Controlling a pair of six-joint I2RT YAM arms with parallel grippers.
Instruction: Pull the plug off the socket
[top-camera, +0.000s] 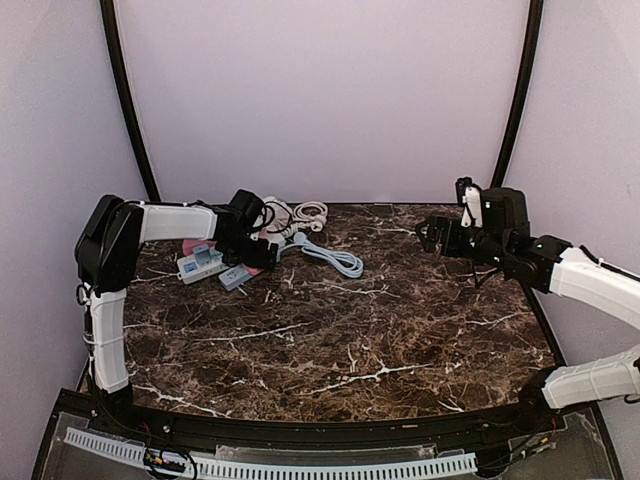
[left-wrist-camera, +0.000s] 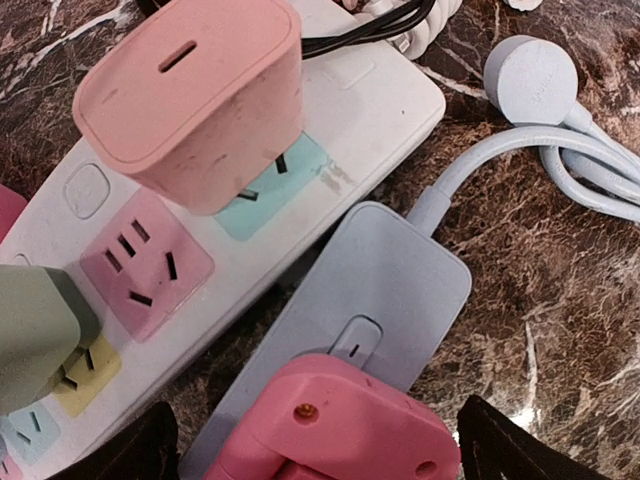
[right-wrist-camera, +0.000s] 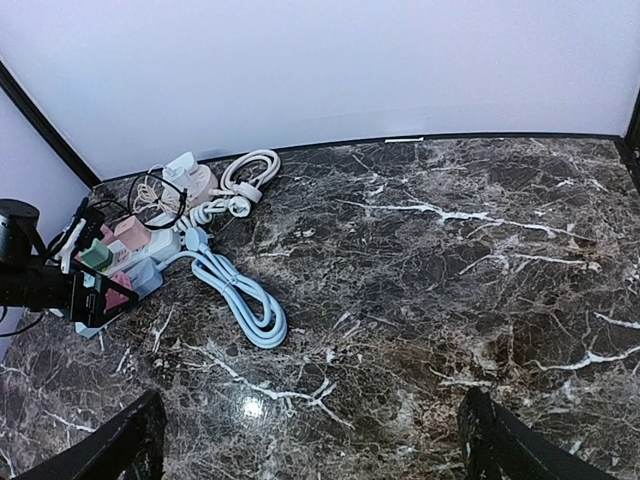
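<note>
Step in hand: lining up the grasp. The left gripper (left-wrist-camera: 318, 447) sits low over the strips with the pink plug (left-wrist-camera: 330, 415) between its fingers, and I judge the pull not yet begun.
Left claw: fingers apart, one on each side of the pink plug. A sliver of gap shows on one flank, so I read it as not clamped (contact on the other flank is too close to the frame edge to tell).
Right claw: the right gripper (right-wrist-camera: 312, 445) has its fingers spread wide on nothing. It is held up over the right side of the table (top-camera: 400, 330), well apart from the strips.
Plug: seated in the blue-grey power strip (left-wrist-camera: 385, 280), in the socket nearest where its cable (left-wrist-camera: 560, 150) enters, at the far left of the table.
Neighbours: a white power strip (left-wrist-camera: 345, 115) lies just beside it, carrying a pink adapter (left-wrist-camera: 190, 95) and a green adapter (left-wrist-camera: 35, 330).
Next move calls for: closing firmly on the plug's flanks, then drawing straight out along the pins, away from the socket face.
Risk: the strip looks light and loose, so it may lift with the plug unless something holds it down.
</note>
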